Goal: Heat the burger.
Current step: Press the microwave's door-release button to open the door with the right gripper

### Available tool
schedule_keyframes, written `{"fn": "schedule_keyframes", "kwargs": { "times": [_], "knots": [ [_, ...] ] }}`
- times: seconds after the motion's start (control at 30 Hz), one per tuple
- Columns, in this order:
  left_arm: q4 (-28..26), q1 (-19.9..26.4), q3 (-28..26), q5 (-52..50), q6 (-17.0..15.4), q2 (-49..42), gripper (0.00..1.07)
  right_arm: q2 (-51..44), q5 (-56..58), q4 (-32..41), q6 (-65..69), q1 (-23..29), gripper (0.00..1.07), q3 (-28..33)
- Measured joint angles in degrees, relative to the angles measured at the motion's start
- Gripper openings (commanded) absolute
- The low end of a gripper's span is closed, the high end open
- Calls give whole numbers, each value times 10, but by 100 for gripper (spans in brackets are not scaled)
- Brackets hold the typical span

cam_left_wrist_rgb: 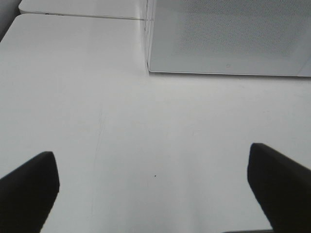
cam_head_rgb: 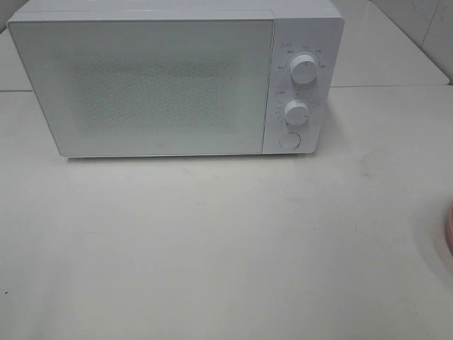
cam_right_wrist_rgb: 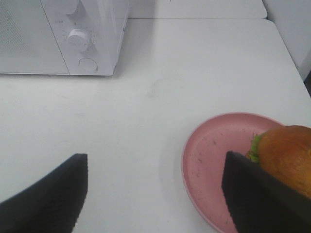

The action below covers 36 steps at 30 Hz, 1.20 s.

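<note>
The burger, brown bun over green lettuce, sits on a pink plate in the right wrist view, partly behind one dark finger. My right gripper is open above the table, just short of the plate. In the exterior high view only a sliver of the plate shows at the right edge; the burger is out of that view. The white microwave stands at the back with its door shut. My left gripper is open over bare table, in front of the microwave.
The microwave has two knobs and a round button on its right panel. A second white table top lies behind, with a seam between.
</note>
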Motion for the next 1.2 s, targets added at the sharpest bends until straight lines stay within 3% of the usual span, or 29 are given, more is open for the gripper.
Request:
{"fn": "schedule_keyframes", "kwargs": {
  "times": [1.2],
  "knots": [
    [0,0,0,0,0,0,98,419,-425,0,0,0,75,32]
  ]
}}
